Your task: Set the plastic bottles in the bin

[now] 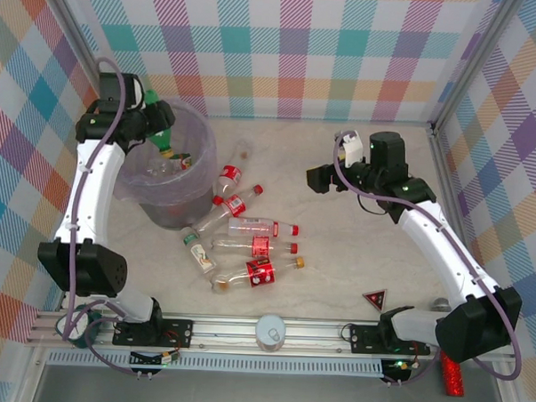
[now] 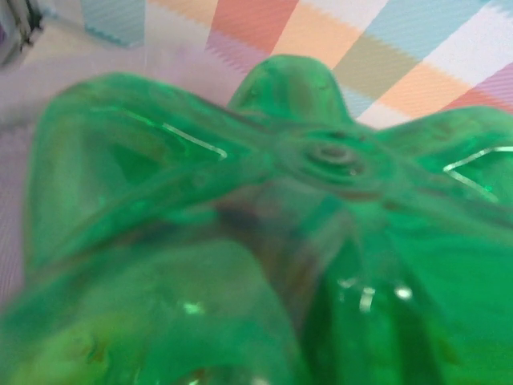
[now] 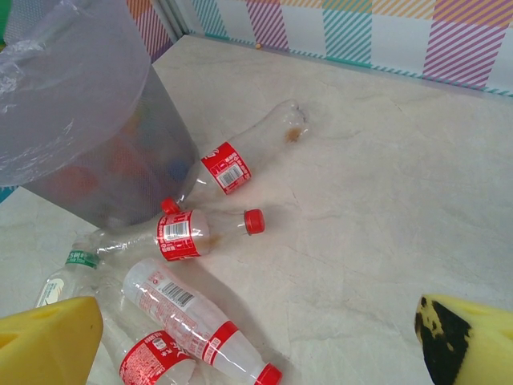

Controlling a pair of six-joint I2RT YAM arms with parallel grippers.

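My left gripper point(image 1: 156, 125) is shut on a green bottle point(image 1: 161, 136), held tilted over the rim of the bin point(image 1: 174, 208). In the left wrist view the green bottle point(image 2: 264, 241) is so close that it hides the fingers. The pale-purple bin point(image 3: 88, 136) has bottles inside. Several clear plastic bottles with red labels lie on the table beside it, among them one with a red cap point(image 1: 237, 204) point(image 3: 196, 233) and a white-bodied one point(image 1: 253, 226) point(image 3: 192, 317). My right gripper point(image 1: 318, 178) point(image 3: 256, 345) hangs open above bare table to their right, its yellow fingertips point(image 3: 48, 341) wide apart.
A green-labelled bottle point(image 1: 197, 250) lies at the left of the pile. A white round lid point(image 1: 269, 332) and a red triangle point(image 1: 375, 300) sit near the front rail. A red glittery stick point(image 1: 452, 378) lies at the front right. Plaid walls close in the table.
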